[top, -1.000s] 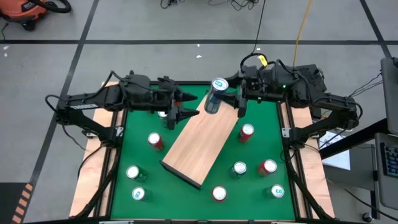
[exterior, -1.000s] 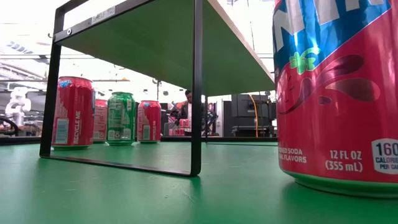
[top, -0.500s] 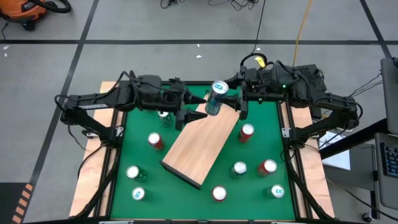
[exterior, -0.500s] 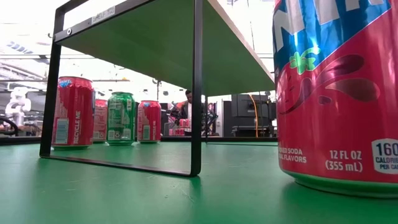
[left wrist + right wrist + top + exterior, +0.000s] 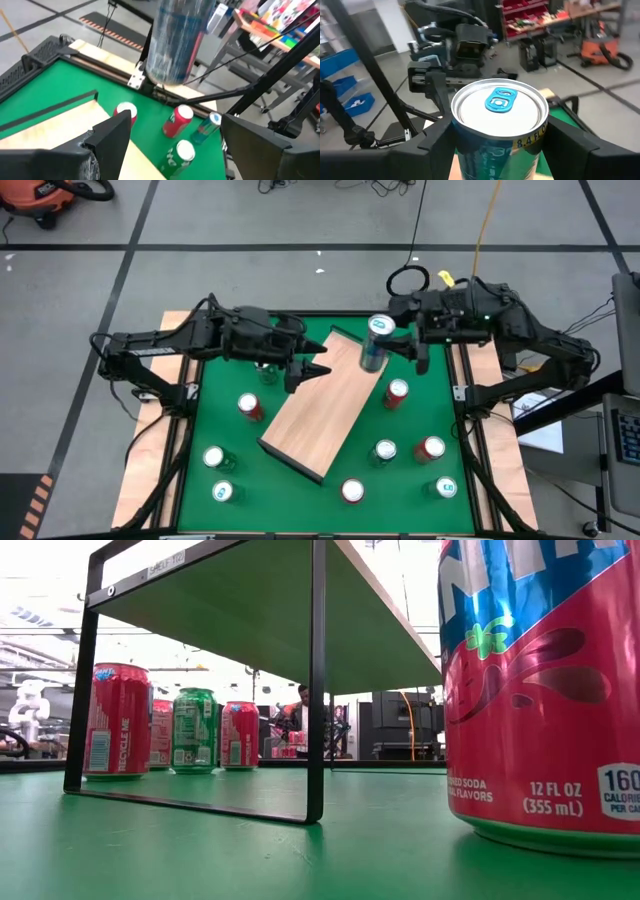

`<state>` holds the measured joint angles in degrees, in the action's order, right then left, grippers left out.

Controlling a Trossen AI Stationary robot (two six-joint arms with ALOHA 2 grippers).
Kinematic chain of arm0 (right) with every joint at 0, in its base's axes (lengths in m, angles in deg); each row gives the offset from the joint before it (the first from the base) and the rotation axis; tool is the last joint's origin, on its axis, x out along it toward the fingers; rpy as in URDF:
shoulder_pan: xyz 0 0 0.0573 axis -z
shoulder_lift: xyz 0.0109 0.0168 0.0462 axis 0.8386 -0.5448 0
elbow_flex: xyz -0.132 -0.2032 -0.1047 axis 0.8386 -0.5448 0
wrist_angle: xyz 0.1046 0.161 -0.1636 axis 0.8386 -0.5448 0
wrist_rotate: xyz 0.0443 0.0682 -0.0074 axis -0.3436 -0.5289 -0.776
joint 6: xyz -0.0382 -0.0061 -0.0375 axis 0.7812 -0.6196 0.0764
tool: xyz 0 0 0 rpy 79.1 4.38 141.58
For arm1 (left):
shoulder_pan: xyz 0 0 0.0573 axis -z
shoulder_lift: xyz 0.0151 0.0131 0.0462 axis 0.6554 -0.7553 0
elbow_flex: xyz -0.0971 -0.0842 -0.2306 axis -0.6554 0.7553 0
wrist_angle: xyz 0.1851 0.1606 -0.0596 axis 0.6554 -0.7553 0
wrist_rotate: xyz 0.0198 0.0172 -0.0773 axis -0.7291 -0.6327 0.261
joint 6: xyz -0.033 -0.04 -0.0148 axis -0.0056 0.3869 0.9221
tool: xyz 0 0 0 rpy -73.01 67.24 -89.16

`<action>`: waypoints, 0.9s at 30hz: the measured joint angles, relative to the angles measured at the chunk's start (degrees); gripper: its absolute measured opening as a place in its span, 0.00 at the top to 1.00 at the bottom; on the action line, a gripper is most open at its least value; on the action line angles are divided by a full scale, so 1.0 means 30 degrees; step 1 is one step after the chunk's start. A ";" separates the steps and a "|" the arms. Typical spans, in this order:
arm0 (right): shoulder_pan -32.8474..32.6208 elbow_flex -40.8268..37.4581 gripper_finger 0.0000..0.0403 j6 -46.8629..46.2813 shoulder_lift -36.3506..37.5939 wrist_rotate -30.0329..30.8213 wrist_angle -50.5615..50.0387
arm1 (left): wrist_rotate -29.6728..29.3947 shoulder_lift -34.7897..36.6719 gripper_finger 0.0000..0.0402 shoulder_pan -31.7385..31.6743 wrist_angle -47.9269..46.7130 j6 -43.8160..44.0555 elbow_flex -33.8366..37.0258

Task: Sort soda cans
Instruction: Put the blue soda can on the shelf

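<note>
**Blue can held over the board's far end**

Blue can [image 5: 376, 343], silver top with blue tab, rim text "8.4 FL O…", clamped in the right gripper [image 5: 398, 346] above the wooden board [image 5: 318, 406]. Left gripper [image 5: 304, 370] hangs fingers spread, holding nothing, over the board's left edge. Other cans stand on the green mat [image 5: 300, 480]. Nearest red can [image 5: 545, 690] reads "12 FL OZ (355 mL)".

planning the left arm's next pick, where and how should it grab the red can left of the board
Grip the red can around the middle of its round body, coming straight down from above with the fingers either side. It stands upright with its silver top facing up and open mat around it, while the board lies apart to its right. The left gripper is open nearby.
</note>
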<state>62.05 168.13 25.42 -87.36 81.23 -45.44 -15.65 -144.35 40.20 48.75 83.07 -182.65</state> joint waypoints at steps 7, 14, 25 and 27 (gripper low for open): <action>-0.1372 0.0000 0.42 -0.0889 0.0236 0.0823 -0.2698 | -0.0145 0.0000 0.23 0.0007 -0.0599 -0.0015 0.0000; -0.3172 -0.1844 0.42 -0.0061 0.0265 0.3174 -0.1387 | -0.0254 0.0000 0.23 -0.0007 -0.0565 -0.0613 0.0000; -0.3307 -0.5065 0.42 0.2437 0.1028 0.2553 0.2267 | -0.2724 0.0000 0.23 0.0007 -0.0526 0.1804 0.0000; -0.3210 -0.5100 0.42 0.3090 0.1374 0.2512 0.1786 | -0.4174 0.0000 0.23 0.0007 -0.0528 0.2855 0.0000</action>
<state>52.42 152.83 34.69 -83.24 88.76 -40.08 -28.17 -144.35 40.22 47.17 91.63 -182.65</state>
